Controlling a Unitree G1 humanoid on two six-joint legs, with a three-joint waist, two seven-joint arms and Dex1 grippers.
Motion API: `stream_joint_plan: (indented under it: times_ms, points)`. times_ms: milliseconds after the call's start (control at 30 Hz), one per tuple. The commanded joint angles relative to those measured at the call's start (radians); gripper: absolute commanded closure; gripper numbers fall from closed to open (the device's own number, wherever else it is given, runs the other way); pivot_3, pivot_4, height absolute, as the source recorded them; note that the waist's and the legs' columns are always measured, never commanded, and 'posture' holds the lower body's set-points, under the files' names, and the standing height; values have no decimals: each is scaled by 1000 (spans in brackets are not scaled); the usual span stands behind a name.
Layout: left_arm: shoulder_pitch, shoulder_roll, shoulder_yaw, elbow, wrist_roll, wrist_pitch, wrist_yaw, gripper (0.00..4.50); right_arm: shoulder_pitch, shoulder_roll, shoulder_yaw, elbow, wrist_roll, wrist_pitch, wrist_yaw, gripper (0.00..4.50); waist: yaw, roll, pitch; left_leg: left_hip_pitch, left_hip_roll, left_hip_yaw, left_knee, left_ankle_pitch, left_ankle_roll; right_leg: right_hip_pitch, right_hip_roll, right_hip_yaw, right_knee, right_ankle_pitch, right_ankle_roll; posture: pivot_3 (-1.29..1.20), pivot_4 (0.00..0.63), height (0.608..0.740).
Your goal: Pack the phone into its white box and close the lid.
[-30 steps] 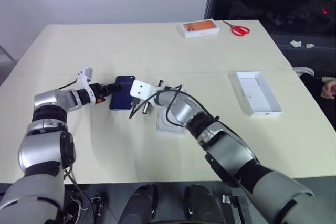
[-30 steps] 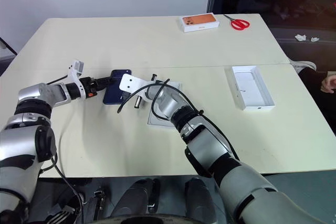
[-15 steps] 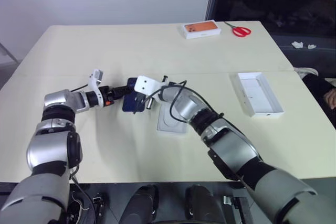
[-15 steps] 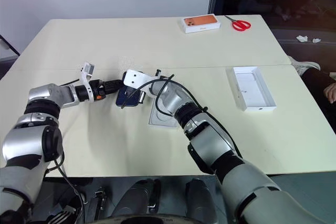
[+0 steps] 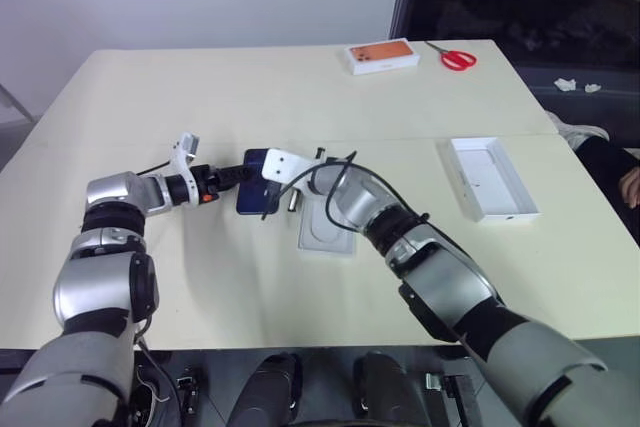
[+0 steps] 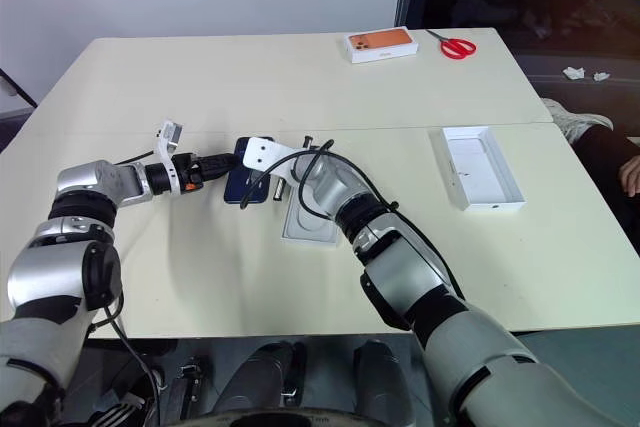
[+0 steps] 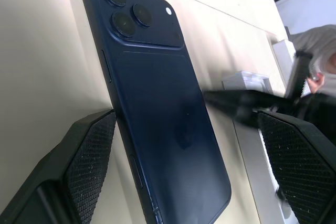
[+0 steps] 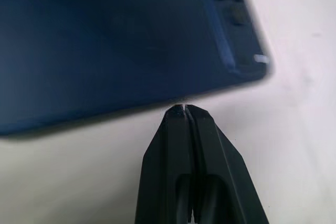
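The phone (image 5: 256, 194) lies flat on the counter (image 5: 200, 97) left of centre in the head view, now closer to the flat white lid (image 5: 327, 230) beside it than a second ago, while the white box (image 5: 491, 178) sits open well apart at the right. The left tool (image 5: 236, 176) is spread wide, its pads (image 7: 89, 166) either side of the phone's end without gripping it. The right tool (image 8: 185, 111) is clenched empty, its tip at the phone's long edge, so I judge the phone is being nudged, not yet lifted.

Left hand (image 7: 184, 166) spread wide, right hand (image 8: 185, 109) pinched closed
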Motion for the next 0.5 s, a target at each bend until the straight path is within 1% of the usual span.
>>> stream_joint_plan:
  times_ms: [33, 133, 167, 200, 233, 333, 500]
  points:
    - [58, -64, -58, 44, 33, 75, 6, 0, -9, 24, 18, 31, -13, 2, 9, 4451, 0, 1, -2, 1, 0, 0, 0, 0, 0, 1, 0, 0, 0, 0, 0, 0, 150, 740]
    - [66, -82, -52, 29, 23, 93, 8, 0, -17, 31, 6, 37, -5, 7, 10, 4451, 0, 1, -3, 4, 0, 0, -1, -1, 1, 4, 0, 0, 0, 0, 0, 0, 150, 740]
    - [70, -91, -51, 20, 18, 99, 9, 0, -18, 32, 3, 36, -3, 4, 8, 4451, 1, 1, -3, 7, 0, 0, -2, -1, 2, 7, 0, 0, -1, 0, 0, 0, 150, 740]
    - [74, -102, -50, 10, 14, 104, 13, 0, -19, 32, 4, 37, -6, 2, 6, 4451, 1, 1, -3, 11, 0, 0, -3, -5, 8, 11, 0, 0, -2, 0, 0, 0, 150, 740]
    - [77, -111, -48, -1, 8, 113, 14, 0, -19, 31, 7, 39, -11, -1, 4, 4451, 1, 2, -3, 14, 0, 0, -3, -6, 9, 14, 0, 0, -2, 0, 0, 0, 150, 740]
    - [79, -132, -43, -41, -13, 153, 13, 0, -17, 26, 11, 40, -20, -5, 0, 4451, 3, 3, -4, 15, 0, 0, -2, -6, 9, 14, 0, 0, -2, 0, 0, 0, 150, 740]
    - [85, -124, -21, -89, -41, 207, 0, 0, -9, 22, 6, 30, -23, -5, 5, 4451, 3, 3, -4, 15, 0, 0, -2, -6, 9, 15, 0, 0, -2, 0, 0, 0, 150, 740]
